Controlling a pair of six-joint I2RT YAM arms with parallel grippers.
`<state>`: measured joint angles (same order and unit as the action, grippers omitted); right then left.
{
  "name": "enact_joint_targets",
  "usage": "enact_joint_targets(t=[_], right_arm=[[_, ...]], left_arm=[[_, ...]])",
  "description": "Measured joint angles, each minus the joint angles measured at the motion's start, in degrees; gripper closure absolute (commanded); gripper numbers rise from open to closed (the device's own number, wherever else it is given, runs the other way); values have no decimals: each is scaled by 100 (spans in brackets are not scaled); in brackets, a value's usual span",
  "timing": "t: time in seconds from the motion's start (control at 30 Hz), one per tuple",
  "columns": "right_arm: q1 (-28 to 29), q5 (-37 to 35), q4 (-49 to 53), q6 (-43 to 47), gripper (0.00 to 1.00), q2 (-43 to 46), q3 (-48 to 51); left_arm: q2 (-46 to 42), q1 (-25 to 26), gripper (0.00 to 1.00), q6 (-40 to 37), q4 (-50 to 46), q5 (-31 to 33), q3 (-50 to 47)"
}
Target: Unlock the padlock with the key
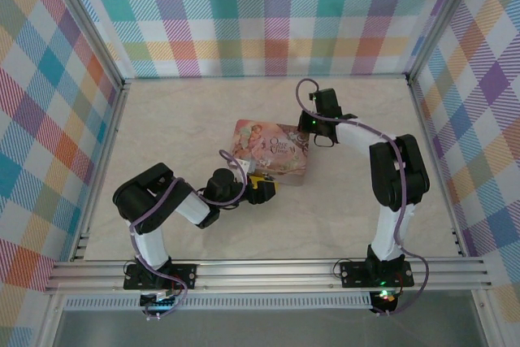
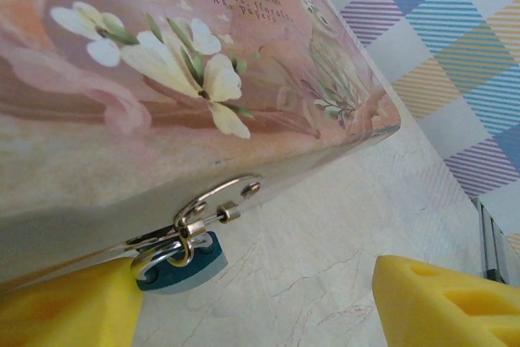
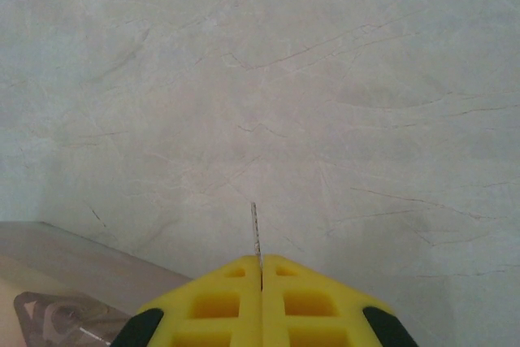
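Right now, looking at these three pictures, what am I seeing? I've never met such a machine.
Two robot arms are bolted to a table. The wide picture looks down from above; the other two come from a small camera on each wrist. On the table lies a pink flowered tin with a small blue padlock on its clasp. The left hand, with yellow fingers, is open beside the padlock. The right hand is shut on a thin metal key.

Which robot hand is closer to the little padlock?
Left. The left gripper is open right beside the padlock, which hangs at the tin's near side. The right gripper sits by the tin's far side, shut on the key.
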<state>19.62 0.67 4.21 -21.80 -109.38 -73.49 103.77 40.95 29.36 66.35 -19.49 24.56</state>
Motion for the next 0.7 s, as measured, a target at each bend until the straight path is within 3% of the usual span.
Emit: enact_joint_targets(t=[0.4, 0.7], right_arm=[[-293, -74, 503, 2, 100, 621, 120], [-413, -365, 599, -20, 100, 949, 822]], left_arm=[[0, 0, 22, -2, 2, 26, 2], [28, 0, 19, -7, 15, 63, 17]])
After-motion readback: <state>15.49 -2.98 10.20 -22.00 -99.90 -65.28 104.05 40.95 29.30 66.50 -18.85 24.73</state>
